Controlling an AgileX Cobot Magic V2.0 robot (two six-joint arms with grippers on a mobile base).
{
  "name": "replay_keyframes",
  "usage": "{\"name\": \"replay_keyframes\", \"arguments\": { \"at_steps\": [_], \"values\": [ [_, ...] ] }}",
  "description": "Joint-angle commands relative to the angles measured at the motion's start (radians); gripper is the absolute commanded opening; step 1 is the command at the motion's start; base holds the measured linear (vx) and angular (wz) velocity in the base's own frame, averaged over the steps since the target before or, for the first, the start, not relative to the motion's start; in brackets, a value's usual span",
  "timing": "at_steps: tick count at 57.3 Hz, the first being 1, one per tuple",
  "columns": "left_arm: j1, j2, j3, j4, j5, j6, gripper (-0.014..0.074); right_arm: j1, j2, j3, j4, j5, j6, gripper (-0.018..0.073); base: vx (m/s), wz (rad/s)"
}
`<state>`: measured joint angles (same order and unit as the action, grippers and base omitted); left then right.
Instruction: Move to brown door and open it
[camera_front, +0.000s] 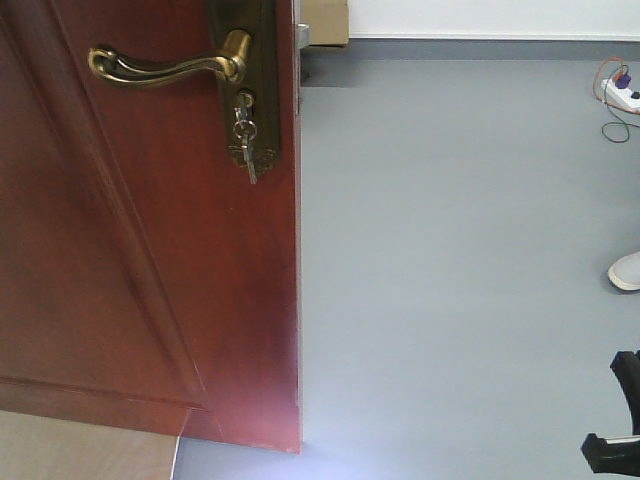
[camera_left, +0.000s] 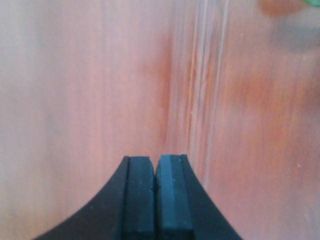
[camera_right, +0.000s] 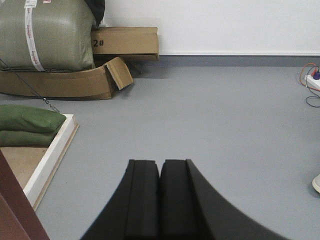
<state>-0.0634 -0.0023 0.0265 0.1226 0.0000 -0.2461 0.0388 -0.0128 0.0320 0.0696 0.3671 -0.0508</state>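
Black rubber pads of the left gripper (camera_left: 156, 197) are pressed flat together, nothing between them. Directly ahead of the tips, very close, the left wrist view is filled by blurred glossy reddish-brown wood: the face of the brown panelled door (camera_front: 150, 280). Contact cannot be confirmed; the surface is out of focus.

Right gripper (camera_right: 160, 197): dark pads likewise closed on nothing, pointing over bare grey floor (camera_right: 225, 125) toward a white wall, with the door edge only at the lower left corner of its view.

Front view: the door fills the left side, its free edge vertical near mid-frame. The curved brass lever handle (camera_front: 165, 66) sits high, long axis horizontal, pivot near the free edge and tip reaching left; a key (camera_front: 245, 135) hangs from the keyhole below the pivot.

Judgement: the left arm is nearer the door. The lever lies above the left fingers; neither wrist view shows it, so the offset is unclear.
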Motion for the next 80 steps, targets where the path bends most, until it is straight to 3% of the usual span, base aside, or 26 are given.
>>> {"name": "replay_keyframes", "arguments": {
  "at_steps": [1,37,55,67,80],
  "values": [
    [-0.002,-0.022,-0.019,-0.011,-0.044,-0.010,0.0036,0.000,-0.006,0.004,-0.003,-0.077,-0.006,0.0000,0.00,0.00],
    [-0.002,-0.022,-0.018,-0.014,-0.051,-0.011,0.0036,0.000,-0.006,0.004,-0.003,-0.077,-0.006,0.0000,0.00,0.00],
    [-0.002,-0.022,-0.017,-0.050,-0.056,0.018,0.0036,0.000,-0.006,0.004,-0.003,-0.077,-0.006,0.0000,0.00,0.00],
    [-0.002,-0.022,-0.017,-0.123,-0.050,0.069,0.0036,0.000,-0.006,0.004,-0.003,-0.077,-0.006,0.0000,0.00,0.00],
    [-0.002,-0.022,-0.017,-0.116,-0.036,0.069,0.0036,0.000,-0.006,0.004,-0.003,-0.077,-0.006,0.0000,0.00,0.00]
  ]
}}
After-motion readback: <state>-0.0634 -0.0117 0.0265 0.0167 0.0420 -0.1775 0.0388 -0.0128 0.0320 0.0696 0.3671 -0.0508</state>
